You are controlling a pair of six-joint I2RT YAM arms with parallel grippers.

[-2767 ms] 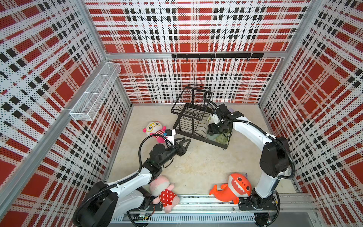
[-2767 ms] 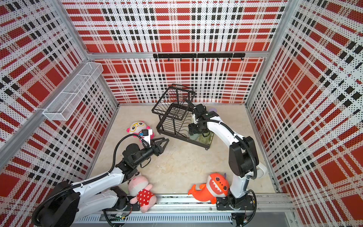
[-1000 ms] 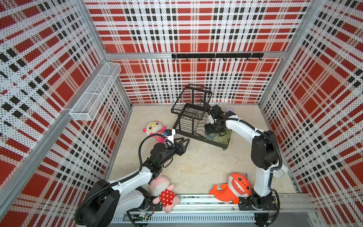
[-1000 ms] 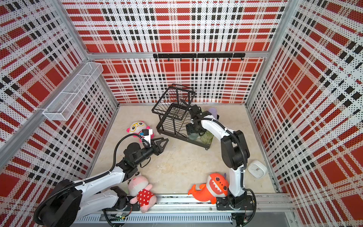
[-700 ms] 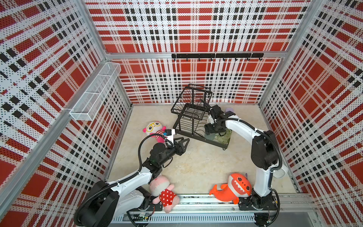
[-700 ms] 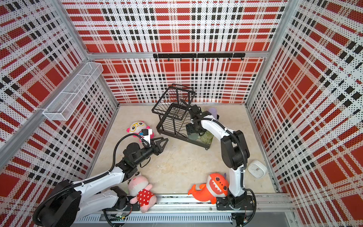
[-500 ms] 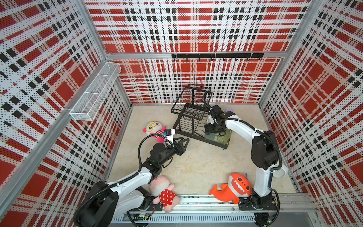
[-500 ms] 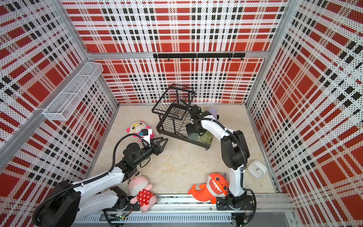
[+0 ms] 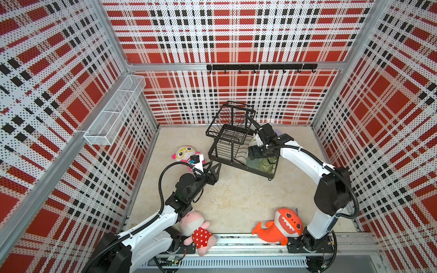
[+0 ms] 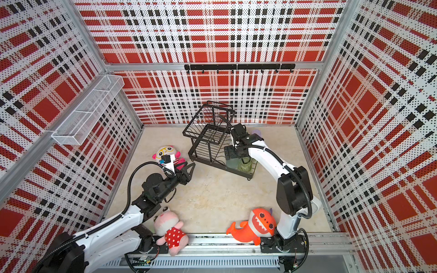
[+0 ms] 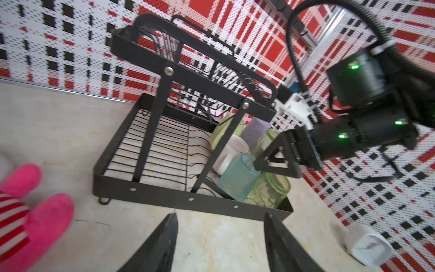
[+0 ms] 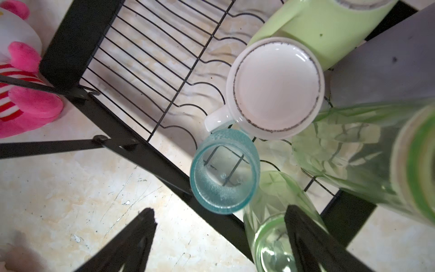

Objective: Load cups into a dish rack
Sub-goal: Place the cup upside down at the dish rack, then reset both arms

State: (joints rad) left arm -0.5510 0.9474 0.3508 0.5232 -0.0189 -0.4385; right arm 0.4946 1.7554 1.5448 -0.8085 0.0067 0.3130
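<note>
Widely spread right hand [image 12: 220, 210], teal glass [image 12: 223, 174] racked

Black wire dish rack [image 11: 153, 192], teal glass [image 12: 222, 173], pale green mug [image 12: 317, 26], red-white-black plaid walls [image 9: 236, 35]

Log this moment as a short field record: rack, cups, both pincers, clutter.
Rack: black two-tier wire dish rack, upper basket without cups.
Cups, lower tier: teal glass, white mug base up, pale green mug, lilac tumbler, tall green glass, short green glass.
Left pincer: open, empty, short of the rack.
Right pincer: open, empty, above the teal glass.
Clutter: shark plush, pink plush in spotted dress, plush with glasses.
</note>
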